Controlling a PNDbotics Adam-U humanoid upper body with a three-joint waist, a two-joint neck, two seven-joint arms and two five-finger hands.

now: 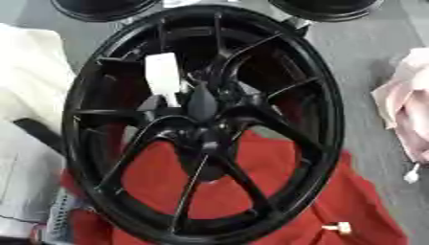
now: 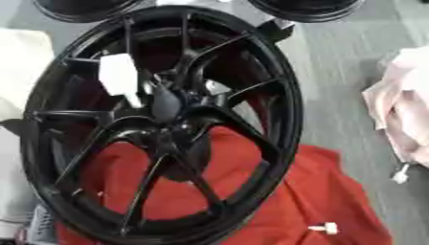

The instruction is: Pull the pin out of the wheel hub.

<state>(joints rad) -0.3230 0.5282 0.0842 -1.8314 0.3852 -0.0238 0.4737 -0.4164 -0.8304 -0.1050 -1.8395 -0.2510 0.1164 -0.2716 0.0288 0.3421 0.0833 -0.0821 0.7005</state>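
A large black spoked wheel [image 1: 201, 124] stands tilted, filling the middle of both eye views, its lower rim well above a red cloth [image 1: 276, 191]. A white pin with a broad flat head [image 1: 163, 76] sticks out just up and left of the dark hub centre [image 1: 201, 103], its narrow end pointing at the hub. Neither of my hands shows in either view, and nothing touches the pin.
Two more black wheels [image 1: 105, 7] [image 1: 327, 7] lie at the top edge. White cloth [image 1: 29, 81] with a dark strap [image 1: 38, 134] lies left, pink cloth [image 1: 411, 110] right. Small white pins lie on the red cloth [image 1: 339, 227] and the grey floor [image 1: 411, 174].
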